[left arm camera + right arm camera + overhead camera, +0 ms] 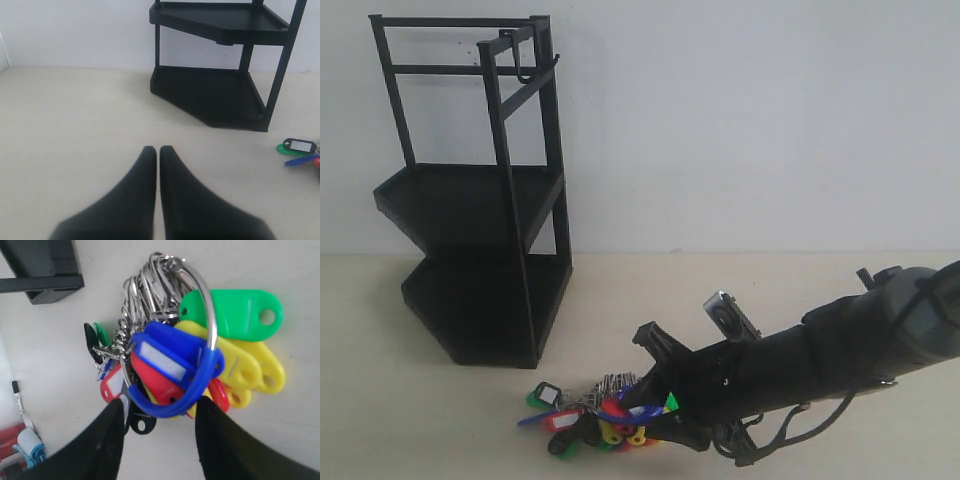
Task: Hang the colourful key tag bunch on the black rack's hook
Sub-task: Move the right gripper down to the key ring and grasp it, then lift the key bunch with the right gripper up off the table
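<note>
Frontal exterior, low wrist views share black rack (470, 205).

exterior view | wall (740, 120): plain white, matte, 9 through 12 to 3 o'clock | tabletop (420, 430): pale beige, smooth, 3 through 6 to 9 o'clock | seam (770, 252): straight, 9-to-3 | light: even, diffuse, soft shadows

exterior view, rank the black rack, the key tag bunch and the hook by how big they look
1. black rack, by far
2. colourful key tag bunch
3. hook, smallest, though farther from the camera
</note>
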`<action>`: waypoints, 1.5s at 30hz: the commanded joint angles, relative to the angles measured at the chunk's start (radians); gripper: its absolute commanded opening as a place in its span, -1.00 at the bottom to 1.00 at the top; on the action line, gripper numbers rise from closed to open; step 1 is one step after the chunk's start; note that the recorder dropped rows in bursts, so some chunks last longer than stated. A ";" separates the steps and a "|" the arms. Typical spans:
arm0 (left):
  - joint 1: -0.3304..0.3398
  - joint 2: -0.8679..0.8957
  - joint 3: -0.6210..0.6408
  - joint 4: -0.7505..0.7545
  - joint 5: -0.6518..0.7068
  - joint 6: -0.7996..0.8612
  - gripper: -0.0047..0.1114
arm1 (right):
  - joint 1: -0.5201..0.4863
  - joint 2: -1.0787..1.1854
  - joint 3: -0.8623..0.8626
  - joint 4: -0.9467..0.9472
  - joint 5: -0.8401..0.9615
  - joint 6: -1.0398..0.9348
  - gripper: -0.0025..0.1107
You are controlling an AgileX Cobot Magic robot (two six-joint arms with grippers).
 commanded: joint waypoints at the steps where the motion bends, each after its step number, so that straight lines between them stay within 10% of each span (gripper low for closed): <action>1: 0.002 0.004 -0.002 0.001 -0.003 0.000 -0.84 | 0.002 0.018 -0.025 0.004 0.010 0.019 -0.19; 14: 0.002 0.004 -0.002 0.001 -0.003 0.000 -0.84 | 0.002 0.062 -0.043 0.004 -0.063 0.015 -0.21; 22: 0.002 0.004 -0.002 0.001 -0.003 0.000 -0.84 | 0.002 0.066 -0.080 0.004 -0.054 -0.027 -0.93; 33: 0.002 0.004 -0.002 0.001 -0.003 0.000 -0.84 | -0.002 -0.047 -0.105 0.004 -0.033 -0.231 -0.96; 45: 0.002 0.004 -0.002 0.001 -0.003 0.000 -0.84 | -0.002 -0.407 -0.105 -0.528 -0.172 -0.204 -0.96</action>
